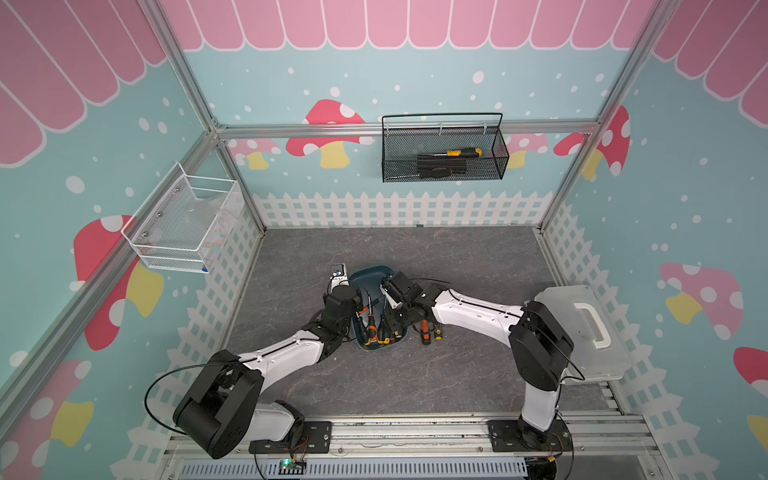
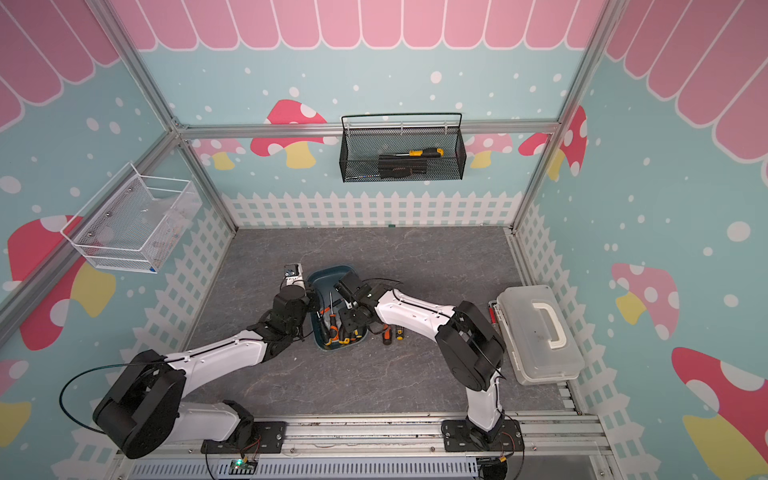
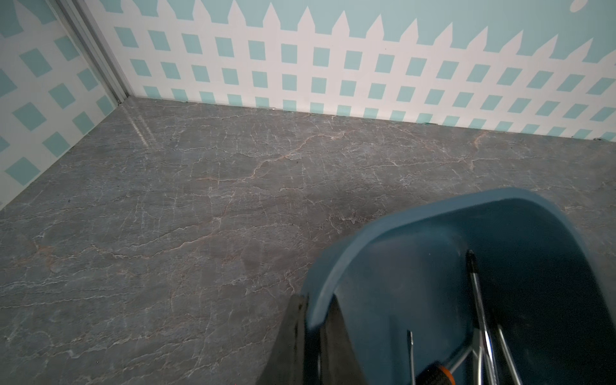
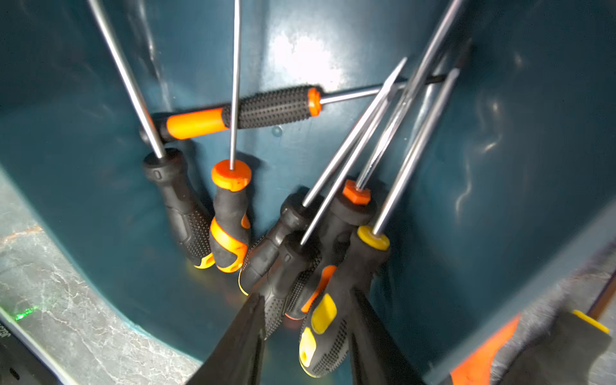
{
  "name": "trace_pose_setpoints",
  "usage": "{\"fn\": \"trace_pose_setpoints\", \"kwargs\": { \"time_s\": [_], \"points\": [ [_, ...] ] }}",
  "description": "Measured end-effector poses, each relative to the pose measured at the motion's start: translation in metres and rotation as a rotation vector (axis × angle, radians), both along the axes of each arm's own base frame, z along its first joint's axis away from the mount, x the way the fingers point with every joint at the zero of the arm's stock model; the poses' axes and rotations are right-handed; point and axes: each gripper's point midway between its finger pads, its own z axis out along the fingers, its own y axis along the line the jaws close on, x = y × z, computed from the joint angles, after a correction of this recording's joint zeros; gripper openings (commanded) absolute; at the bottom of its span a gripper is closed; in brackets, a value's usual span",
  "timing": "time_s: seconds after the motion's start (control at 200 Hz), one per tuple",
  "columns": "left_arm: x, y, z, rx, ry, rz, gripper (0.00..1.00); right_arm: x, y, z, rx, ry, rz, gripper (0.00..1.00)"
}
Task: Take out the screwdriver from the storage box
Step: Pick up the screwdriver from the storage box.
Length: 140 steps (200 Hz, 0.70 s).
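The dark teal storage box (image 1: pixel 365 272) (image 2: pixel 328 270) sits mid-table. Several screwdrivers (image 1: pixel 372 328) lie in it, handles bunched at its near end. My left gripper (image 3: pixel 315 320) (image 1: pixel 354 313) is shut on the box's left rim (image 3: pixel 433 203), one finger inside the wall and one outside. My right gripper (image 4: pixel 305 300) (image 1: pixel 392 326) reaches into the box (image 4: pixel 500 166), open, its fingers either side of the black-and-yellow handle (image 4: pixel 336 300) and a black dotted handle (image 4: pixel 280 300) beside it. Two screwdrivers (image 1: pixel 424 332) (image 1: pixel 437 331) lie on the table just right of the box.
A black wire-mesh basket (image 1: pixel 444 153) hangs on the back wall with a yellow-handled screwdriver in it. A white wire basket (image 1: pixel 187 224) hangs on the left wall. A translucent white case (image 1: pixel 582 328) with a handle stands at the table's right edge, behind my right arm.
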Motion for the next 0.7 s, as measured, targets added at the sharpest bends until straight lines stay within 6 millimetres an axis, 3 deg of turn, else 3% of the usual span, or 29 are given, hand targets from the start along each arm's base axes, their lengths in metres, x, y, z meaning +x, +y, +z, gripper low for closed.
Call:
{"fn": "trace_pose_setpoints", "kwargs": {
  "time_s": [0.34, 0.7],
  "points": [
    [-0.001, 0.002, -0.001, 0.007, 0.004, 0.01, 0.0, 0.007, 0.004, -0.023, -0.001, 0.043, -0.01, 0.4],
    [-0.001, 0.004, -0.002, 0.011, 0.007, 0.014, 0.0, 0.013, 0.005, -0.024, 0.079, 0.101, -0.034, 0.35]
  ]
}}
